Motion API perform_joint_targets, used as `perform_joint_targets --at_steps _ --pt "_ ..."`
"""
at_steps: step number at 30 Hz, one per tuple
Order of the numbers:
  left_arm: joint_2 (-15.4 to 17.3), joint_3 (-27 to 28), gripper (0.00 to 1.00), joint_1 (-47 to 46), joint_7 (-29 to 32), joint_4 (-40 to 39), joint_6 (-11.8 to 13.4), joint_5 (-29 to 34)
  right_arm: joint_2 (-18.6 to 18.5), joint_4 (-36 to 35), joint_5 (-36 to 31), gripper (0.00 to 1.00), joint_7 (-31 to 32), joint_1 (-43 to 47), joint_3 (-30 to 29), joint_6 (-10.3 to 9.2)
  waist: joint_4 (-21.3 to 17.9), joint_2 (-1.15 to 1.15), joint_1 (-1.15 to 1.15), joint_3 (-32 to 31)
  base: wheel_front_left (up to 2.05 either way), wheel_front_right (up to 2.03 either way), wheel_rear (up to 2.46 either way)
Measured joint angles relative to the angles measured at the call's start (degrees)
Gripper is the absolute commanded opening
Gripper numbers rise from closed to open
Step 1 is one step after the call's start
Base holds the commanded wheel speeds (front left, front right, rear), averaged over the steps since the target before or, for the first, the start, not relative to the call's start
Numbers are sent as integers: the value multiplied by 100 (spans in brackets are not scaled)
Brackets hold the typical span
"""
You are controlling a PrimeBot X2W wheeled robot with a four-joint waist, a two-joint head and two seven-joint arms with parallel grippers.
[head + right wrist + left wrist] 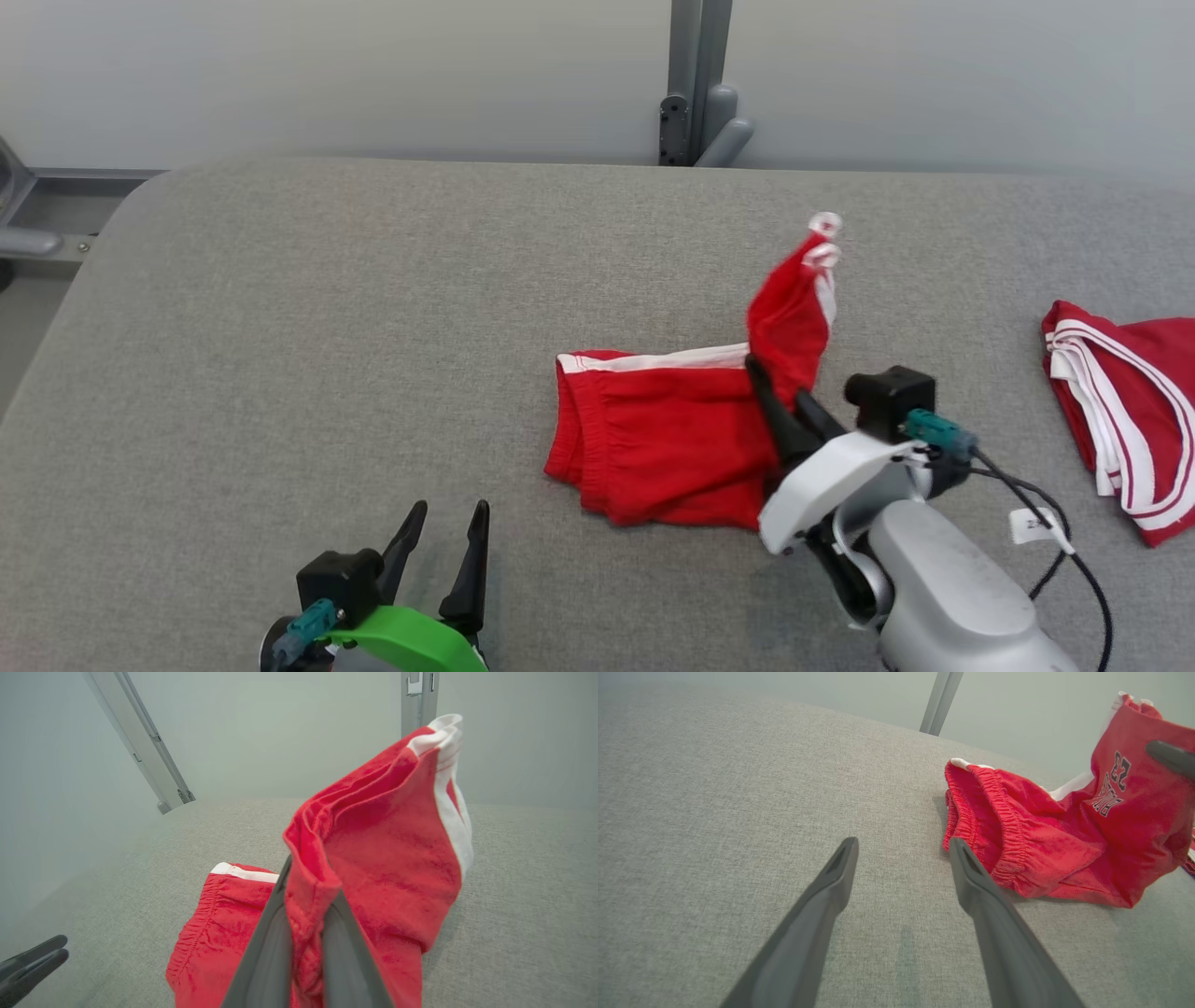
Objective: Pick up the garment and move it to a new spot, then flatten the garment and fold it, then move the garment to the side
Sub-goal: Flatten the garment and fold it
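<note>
The garment (667, 429), small red shorts with a white side stripe, lies on the grey padded table (373, 308) right of centre, its waistband at the left. My right gripper (780, 397) is shut on the leg end of the garment (373, 858) and holds that end raised, the cloth standing up above the fingers. In the left wrist view the garment (1041, 835) shows its elastic waistband and the black-outlined "23" print. My left gripper (448, 532) is open near the table's front edge, left of the garment and apart from it.
Another folded red cloth with white stripes (1130, 420) lies at the table's right edge. A grey metal post (695, 84) stands behind the table's far edge. A dark cable with a white tag (1041, 527) hangs from my right wrist.
</note>
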Motion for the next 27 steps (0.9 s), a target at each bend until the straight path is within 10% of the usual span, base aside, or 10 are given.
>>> perform_joint_targets --at_steps 8,10,17,27 --pt "-2 -96 100 8 1 34 0 -75 248 116 617 2 58 -202 1564 0 320 0 0 -45 0 0 0" --pt "-1 -85 100 9 1 46 0 -54 268 244 747 100 46 -265 1784 0 385 0 0 -60 0 0 0" --pt "9 216 100 6 1 60 0 116 298 -43 1169 100 13 -321 1912 1 370 0 0 -114 0 0 0" --pt "2 1196 100 158 1 -305 153 722 88 -290 -54 100 7 500 -348 -1 -189 0 0 -158 0 0 0"
